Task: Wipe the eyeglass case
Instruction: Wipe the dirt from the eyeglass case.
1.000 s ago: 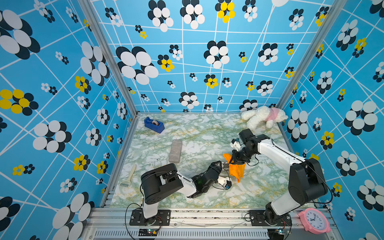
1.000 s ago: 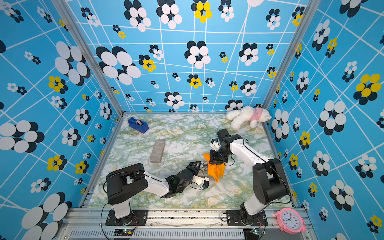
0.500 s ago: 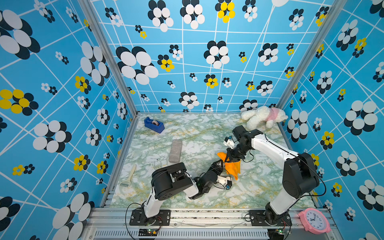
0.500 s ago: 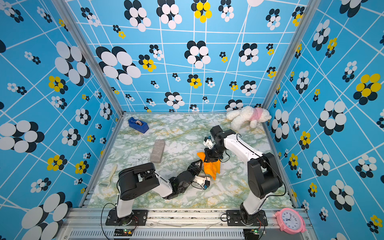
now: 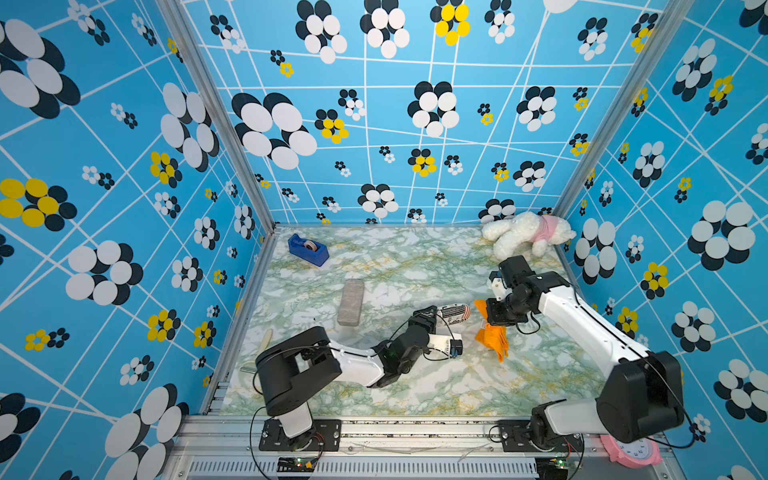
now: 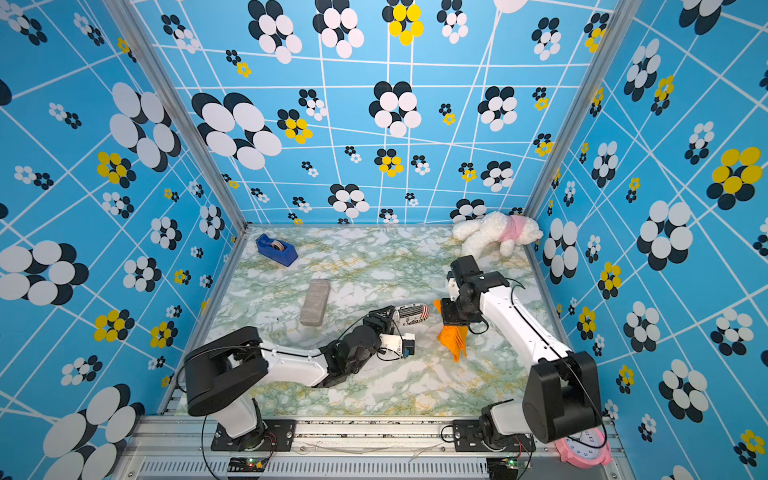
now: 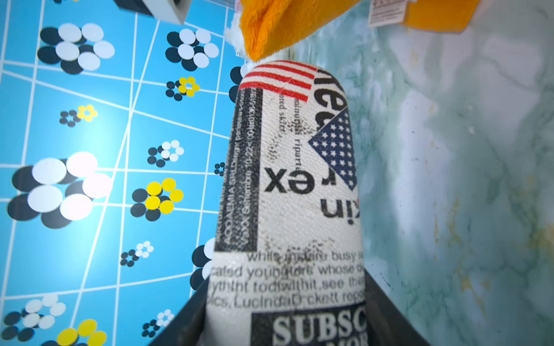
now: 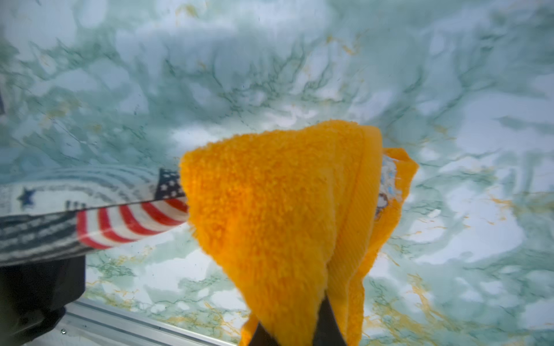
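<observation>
The eyeglass case (image 5: pixel 455 314) (image 6: pixel 411 314) is a rounded tube printed with newspaper text and a US flag. My left gripper (image 5: pixel 432 321) (image 7: pixel 284 299) is shut on its near end and holds it out well above the marble table. The flag end (image 7: pixel 278 79) points at the orange cloth (image 5: pixel 492 338) (image 6: pixel 453 341). My right gripper (image 5: pixel 498 318) (image 8: pixel 290 326) is shut on that cloth (image 8: pixel 284 194), which hangs in folds right beside the case's tip (image 8: pixel 132 220). I cannot tell whether cloth and case touch.
A grey block (image 5: pixel 351 302) lies left of centre. At the back left stands a blue tape dispenser (image 5: pixel 308 249), and at the back right lies a white plush toy (image 5: pixel 528 232). A pale stick (image 5: pixel 264 340) rests by the left wall. A pink clock (image 5: pixel 631 451) sits off the table's front right.
The right gripper swept the cloth left over the case, then back right off its flag end. The case, earlier covered by the cloth, now shows. The left arm shifted slightly.
</observation>
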